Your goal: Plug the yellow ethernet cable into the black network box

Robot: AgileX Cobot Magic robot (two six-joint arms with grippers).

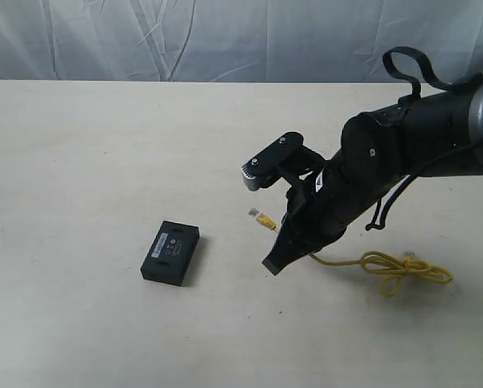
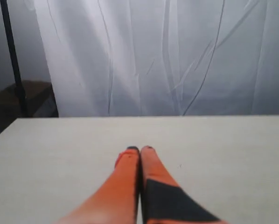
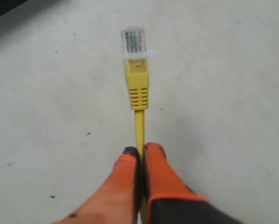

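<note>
The right arm's black bulk [image 1: 403, 145] leans in from the right side of the exterior view, down over the pale, cream-coloured table top [image 1: 80, 145]. In its wrist view the right gripper [image 3: 142, 150] has its orange fingers [image 3: 160, 172] pinched hard together on the thin bright yellow ethernet cable [image 3: 139, 126], gripping the cord a short way behind the ribbed yellow boot. The small clear plastic plug [image 3: 134, 42] sticks straight out past the fingertips. In the exterior view that plug [image 1: 255, 213] hangs just right of the frame's centre, clear of the table, pointing left. The rest of the cable [image 1: 363, 263] trails off to the lower right and lies on the table in a loose looped knot [image 1: 399, 271]. The small flat black plastic network box [image 1: 170, 253] lies flat on the table at lower left of centre, white label strip [image 1: 161, 242] facing up, well apart from the plug (I cannot make out its ports from here). The left gripper [image 2: 140, 149] has its two orange fingers pressed tip to tip, holding nothing, above bare table with the pale wrinkled curtain [image 2: 153, 56] beyond.
</note>
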